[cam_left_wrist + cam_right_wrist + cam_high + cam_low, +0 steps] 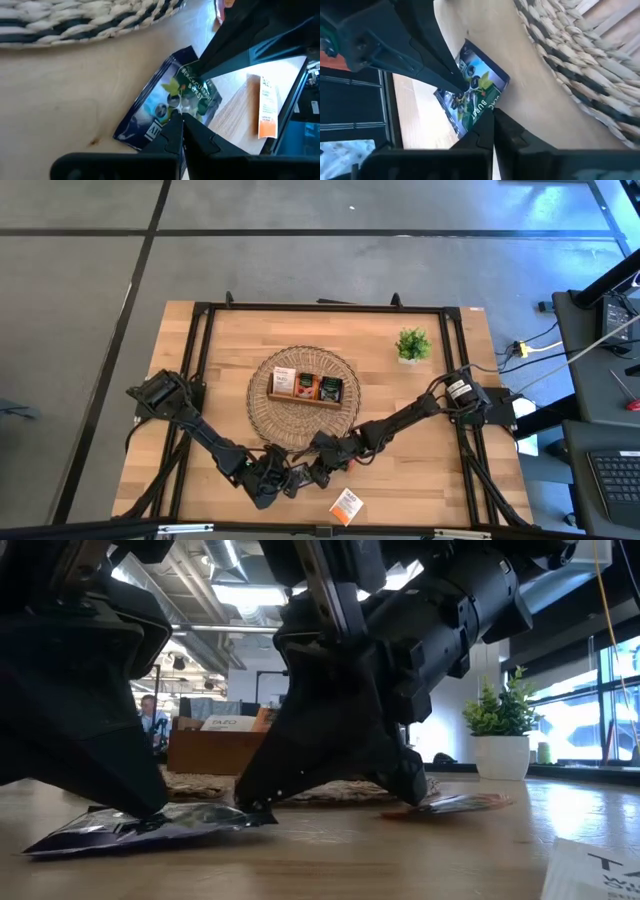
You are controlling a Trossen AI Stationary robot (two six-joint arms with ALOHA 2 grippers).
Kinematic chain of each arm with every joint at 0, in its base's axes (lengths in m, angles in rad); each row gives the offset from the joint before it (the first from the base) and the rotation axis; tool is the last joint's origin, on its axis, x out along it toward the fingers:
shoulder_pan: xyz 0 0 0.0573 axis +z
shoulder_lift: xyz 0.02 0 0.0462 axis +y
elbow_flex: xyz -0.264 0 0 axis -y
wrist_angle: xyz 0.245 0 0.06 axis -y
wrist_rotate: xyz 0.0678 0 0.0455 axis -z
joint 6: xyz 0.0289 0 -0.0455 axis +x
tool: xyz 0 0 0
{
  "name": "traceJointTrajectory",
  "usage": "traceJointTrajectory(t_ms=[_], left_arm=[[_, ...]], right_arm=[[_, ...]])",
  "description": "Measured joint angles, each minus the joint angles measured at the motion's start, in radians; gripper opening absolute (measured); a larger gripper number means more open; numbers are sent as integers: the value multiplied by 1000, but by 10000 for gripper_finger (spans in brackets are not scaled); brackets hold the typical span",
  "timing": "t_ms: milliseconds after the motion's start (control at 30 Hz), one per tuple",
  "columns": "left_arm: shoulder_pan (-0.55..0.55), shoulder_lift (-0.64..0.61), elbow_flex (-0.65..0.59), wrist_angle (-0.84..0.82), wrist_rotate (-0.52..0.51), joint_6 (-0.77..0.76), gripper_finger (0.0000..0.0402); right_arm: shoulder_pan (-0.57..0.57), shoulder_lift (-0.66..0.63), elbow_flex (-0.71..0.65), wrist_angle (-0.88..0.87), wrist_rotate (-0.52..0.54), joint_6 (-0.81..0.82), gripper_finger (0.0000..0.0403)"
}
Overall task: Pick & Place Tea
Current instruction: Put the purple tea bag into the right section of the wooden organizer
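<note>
A dark blue tea sachet (167, 100) lies flat on the wood (150, 825) just in front of the woven basket (305, 395). Both arms meet over it near the table's front edge. My left gripper (182, 119) is shut, with its tips on the sachet's printed face. My right gripper (493, 114) comes from the other side and is shut at the sachet's edge. An orange-and-white sachet (346, 505) lies flat, closer to the front edge. More sachets stand in the wooden tray (305, 388) inside the basket. My left gripper presses its shut fingertips (175, 122) down on the sachet's printed face (465, 92), slanting down from the table's left. The sachet stays flat on the wood under them. My right gripper has the sachet's edge (487, 107) beside the printed lettering between its fingertips, slanting down from the table's right. That edge sits low on the table (255, 812).
The basket's rim (100, 20) runs close behind the sachet. A flat orange sachet (455, 803) lies on the wood under the right arm. A small potted plant (412, 345) stands at the far right. A black frame (200, 380) borders the table.
</note>
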Motion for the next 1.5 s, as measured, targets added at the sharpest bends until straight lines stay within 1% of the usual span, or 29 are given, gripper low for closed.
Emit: traceJointTrajectory(t_ms=[233,367,467,567,633,700,800,900,1033,1133,1200,1300,1400,1500], left_arm=[[-8,-1,0,6,-46,31,2],[-23,-30,-8,-17,-52,81,2],[-43,-98,-5,-57,-76,125,2],[-63,-172,-4,-140,-111,157,2],[-73,-218,-4,-194,-140,175,2],[-80,-260,-3,-214,-168,201,2],[-94,-309,-3,-264,-181,247,2],[-107,-366,-3,-323,-177,276,2],[-145,-464,-3,-474,-171,269,2],[-180,-538,-2,-567,-161,260,2],[-202,-574,-2,-593,-168,259,2],[-233,-602,-2,-620,-194,257,2],[-248,-608,-2,-640,-195,257,2],[-256,-606,-2,-649,-196,257,2]], right_arm=[[0,0,0,-4,-1,-25,4],[-1,0,0,-4,-1,-37,3],[-2,-3,-1,-10,-2,-79,2],[-5,-17,4,-32,-2,-112,2],[-9,-20,23,-43,-2,-151,2],[-10,-29,43,-72,-1,-206,2],[-12,-34,107,-101,-4,-265,1],[-16,-38,216,-236,-16,-348,1],[-43,-38,411,-545,-21,-512,1],[-83,-40,549,-732,-16,-626,1],[-117,-40,636,-851,-1,-693,0],[-167,-42,744,-997,24,-783,0],[-215,-42,834,-1180,53,-868,0],[-268,-43,907,-1336,63,-917,0]])
